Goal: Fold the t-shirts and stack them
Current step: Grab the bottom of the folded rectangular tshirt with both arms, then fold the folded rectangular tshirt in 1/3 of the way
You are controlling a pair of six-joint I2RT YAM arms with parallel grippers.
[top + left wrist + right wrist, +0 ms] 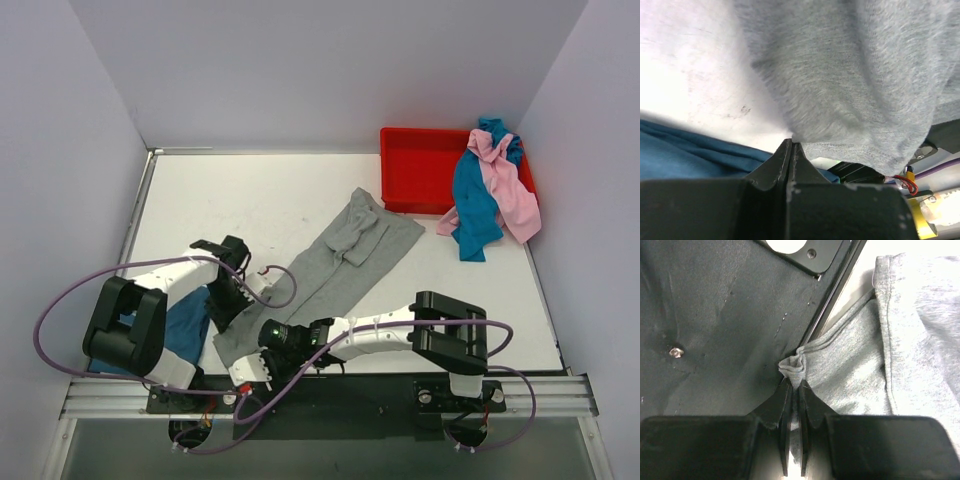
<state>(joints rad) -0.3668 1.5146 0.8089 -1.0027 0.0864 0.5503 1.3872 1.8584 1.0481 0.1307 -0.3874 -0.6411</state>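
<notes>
Pinched in right hand [794,385]: grey t-shirt [855,370].

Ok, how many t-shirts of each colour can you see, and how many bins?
Grey cloth t-shirt: 1
Dark blue cloth t-shirt: 1
Teal-blue cloth t-shirt: 1
Pink cloth t-shirt: 1
Red plastic bin: 1
Total: 5

Grey t-shirt [345,262]: matt, fuzzy cloth

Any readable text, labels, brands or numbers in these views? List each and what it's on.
No readable text in any view.
On the grey t-shirt: plain cloth, no print or tag showing.
On the red bin: no label visible.
On the yellow part in the left wrist view: too blurred to show any marking.
</notes>
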